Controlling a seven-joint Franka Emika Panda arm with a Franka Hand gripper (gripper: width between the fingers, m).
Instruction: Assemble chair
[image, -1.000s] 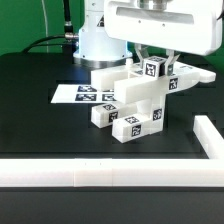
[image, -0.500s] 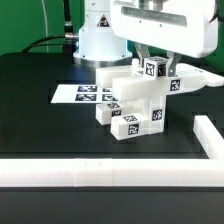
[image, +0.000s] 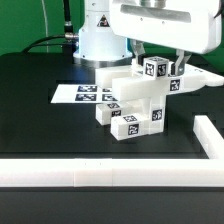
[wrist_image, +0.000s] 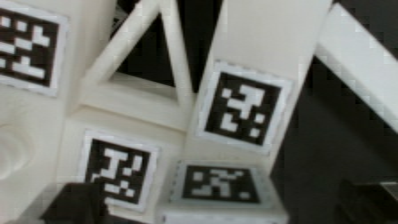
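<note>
The white chair assembly stands on the black table, made of several joined blocks with marker tags. A long white piece sticks out toward the exterior view's right. My gripper hangs over its top, with one finger on each side of the upper tagged block. In the wrist view the dark fingertips sit at the lower corners, with a tagged white block between them. One finger is against the white parts. A dark gap shows beside the other finger. The jaws stand wide apart.
The marker board lies flat behind the assembly at the exterior view's left. A white rail runs along the front of the table and turns up the right side. The robot base stands at the back.
The hand has shifted slightly toward the exterior view's right. The lower end of the assembly has swung slightly left, and the long piece has dropped a little.
</note>
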